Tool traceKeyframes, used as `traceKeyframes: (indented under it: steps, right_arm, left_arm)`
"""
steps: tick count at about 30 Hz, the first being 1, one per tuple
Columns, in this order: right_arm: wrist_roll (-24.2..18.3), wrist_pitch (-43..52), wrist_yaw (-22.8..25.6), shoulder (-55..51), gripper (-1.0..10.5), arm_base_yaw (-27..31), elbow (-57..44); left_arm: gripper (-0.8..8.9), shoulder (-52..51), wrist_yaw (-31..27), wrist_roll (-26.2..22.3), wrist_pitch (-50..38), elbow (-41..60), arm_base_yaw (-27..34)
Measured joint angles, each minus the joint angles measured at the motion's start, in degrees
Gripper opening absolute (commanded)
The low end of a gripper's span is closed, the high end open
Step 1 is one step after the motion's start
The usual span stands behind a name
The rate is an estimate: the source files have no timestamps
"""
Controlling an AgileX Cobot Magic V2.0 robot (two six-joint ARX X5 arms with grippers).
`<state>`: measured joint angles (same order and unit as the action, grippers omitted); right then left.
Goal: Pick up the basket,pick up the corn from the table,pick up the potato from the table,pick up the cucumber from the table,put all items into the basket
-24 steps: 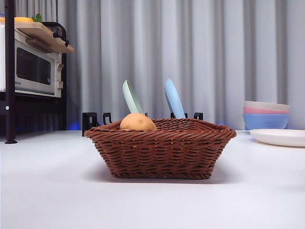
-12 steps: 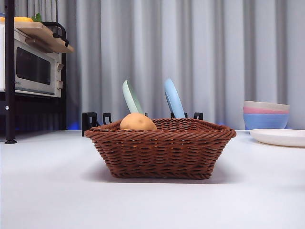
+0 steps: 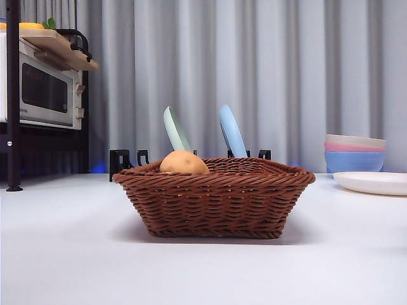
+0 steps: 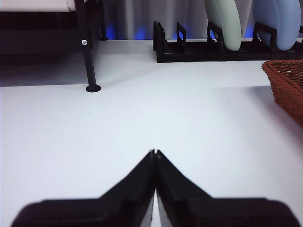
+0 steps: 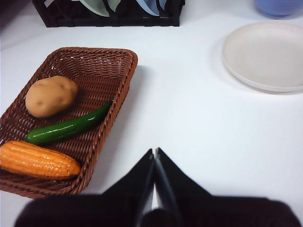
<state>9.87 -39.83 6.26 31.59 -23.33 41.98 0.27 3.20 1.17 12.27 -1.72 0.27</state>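
Nearest the right end effector (image 5: 155,152), whose jaws are pressed together and hold nothing, lies bare tabletop (image 5: 189,123). Just beyond and to one side of its tips sits the basket (image 5: 124,82), and all three vegetables lie inside it: the corn (image 5: 38,161) nearest, the cucumber (image 5: 66,127) next, lying diagonally with its stem reaching the basket's wall, and the potato (image 5: 51,95) farthest in. Nothing of the task appears left on the tabletop, so the loading looks complete; at most, the arms' retreat remains. Farther off rest a pale plate (image 5: 265,54) and a black dish rack (image 5: 109,16). The left end effector (image 4: 155,152), likewise closed and empty, hovers over bare tabletop with the basket's corner well off to one side and the rack beyond.
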Motion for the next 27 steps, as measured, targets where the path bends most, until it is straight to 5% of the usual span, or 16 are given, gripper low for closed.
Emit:
traceKeyframes:
  steps: [6, 10, 19, 27]
  right_arm:
    - [-0.92, -0.15, 4.5, -2.12, 0.0, 0.35, 0.0]
    - [-5.46, 5.11, 4.28, -6.62, 0.0, 4.11, -1.44]
    - [-12.57, 33.57, -16.85, -22.97, 0.0, 18.73, -24.74]
    - [-12.87, 34.84, -17.92, -29.53, 0.0, 20.85, -40.09]
  left_arm:
    - [-0.03, 0.0, 0.0, -0.02, 0.0, 0.0, 0.0]
    - [-0.03, 0.0, 0.0, 0.0, -0.02, 0.0, 0.0]
    - [-0.03, 0.0, -0.02, -0.02, -0.02, 0.0, 0.0]
    - [-0.03, 0.0, -0.02, 0.0, -0.02, 0.0, 0.0]
